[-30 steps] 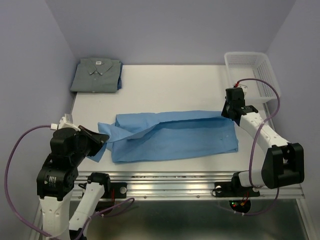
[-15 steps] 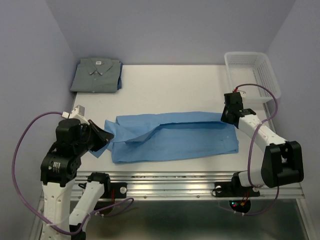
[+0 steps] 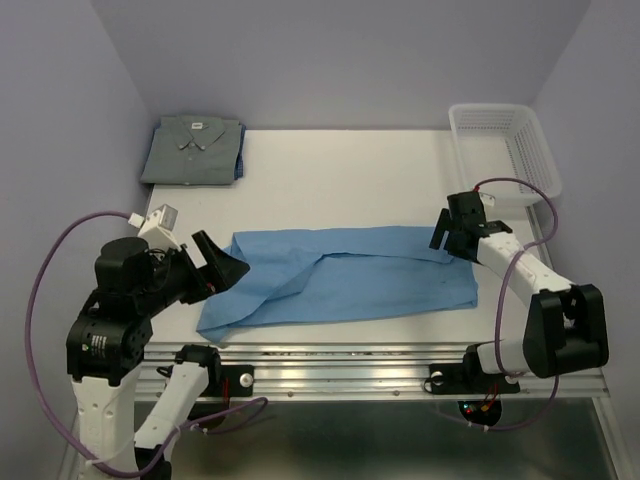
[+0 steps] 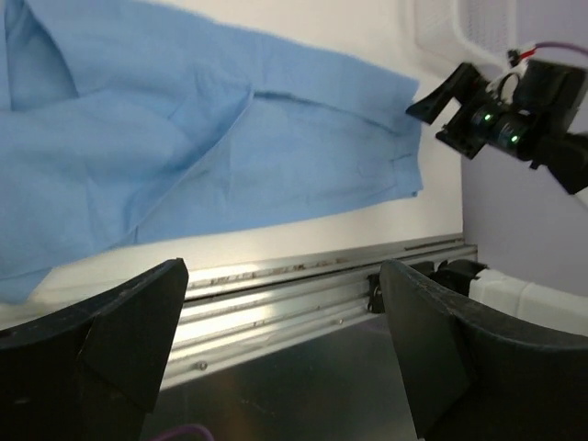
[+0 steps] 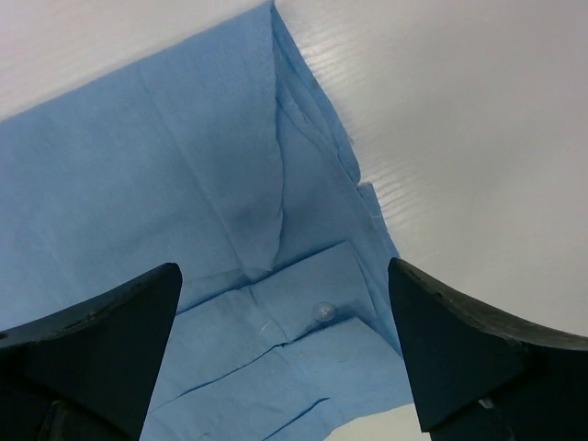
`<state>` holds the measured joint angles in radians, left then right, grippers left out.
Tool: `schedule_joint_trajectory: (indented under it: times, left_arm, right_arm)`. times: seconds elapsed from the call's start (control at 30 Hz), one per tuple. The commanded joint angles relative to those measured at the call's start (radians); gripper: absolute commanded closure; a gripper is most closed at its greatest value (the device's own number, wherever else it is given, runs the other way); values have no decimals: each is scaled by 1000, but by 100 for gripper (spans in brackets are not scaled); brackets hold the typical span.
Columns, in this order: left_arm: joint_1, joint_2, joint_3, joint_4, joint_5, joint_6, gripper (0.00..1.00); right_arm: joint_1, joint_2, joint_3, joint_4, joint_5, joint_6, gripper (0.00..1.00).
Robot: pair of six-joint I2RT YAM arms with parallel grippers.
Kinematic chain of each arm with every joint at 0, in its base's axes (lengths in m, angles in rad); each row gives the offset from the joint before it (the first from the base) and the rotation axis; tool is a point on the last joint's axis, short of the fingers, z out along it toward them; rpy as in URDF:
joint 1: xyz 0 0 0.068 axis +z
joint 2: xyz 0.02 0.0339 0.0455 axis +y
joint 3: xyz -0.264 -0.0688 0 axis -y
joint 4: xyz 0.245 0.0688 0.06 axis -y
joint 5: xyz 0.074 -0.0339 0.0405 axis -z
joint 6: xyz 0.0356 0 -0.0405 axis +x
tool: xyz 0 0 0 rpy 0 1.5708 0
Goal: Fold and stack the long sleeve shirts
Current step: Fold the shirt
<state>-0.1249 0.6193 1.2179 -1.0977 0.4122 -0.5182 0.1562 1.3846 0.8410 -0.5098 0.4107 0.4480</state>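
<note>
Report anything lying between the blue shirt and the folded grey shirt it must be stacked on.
Nothing visible. Only bare table lies between the blue shirt, spread near the front, and the grey shirt folded in the far left corner. The basket sits far right, off that path.

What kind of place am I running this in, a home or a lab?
Probably a lab test cell: a white tabletop boxed in by plain lavender walls, an aluminium mounting rail along its near edge, and one white plastic mesh basket.
</note>
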Motion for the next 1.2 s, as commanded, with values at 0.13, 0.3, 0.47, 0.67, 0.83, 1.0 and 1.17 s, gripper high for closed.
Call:
schedule_joint_trajectory:
  times: [0.13,0.3,0.47,0.67,0.83,1.0,1.17]
  left_arm:
    - [-4,86,-28,480,129,-20,1]
    - [-30,285,-274,823,113,-109,1]
    - [-156,546,-267,871,-95,-82,1]
    - [-186,805,-229,908,-168,-89,1]
    - [-186,993,-225,875,-141,-80,1]
    - [-180,1151,-167,822,-210,-45,1]
    - [-139,1304,-17,811,-219,-13,1]
  right_arm:
    - [-6,-162,41,120,-390,-57,0]
    - [3,-93,-29,178,-500,-26,0]
    - [13,43,-17,227,-492,-32,0]
    - [13,175,26,232,-364,23,0]
    - [13,284,58,209,-286,50,0]
    - [13,358,102,203,-259,67,0]
    - [13,427,162,198,-228,66,0]
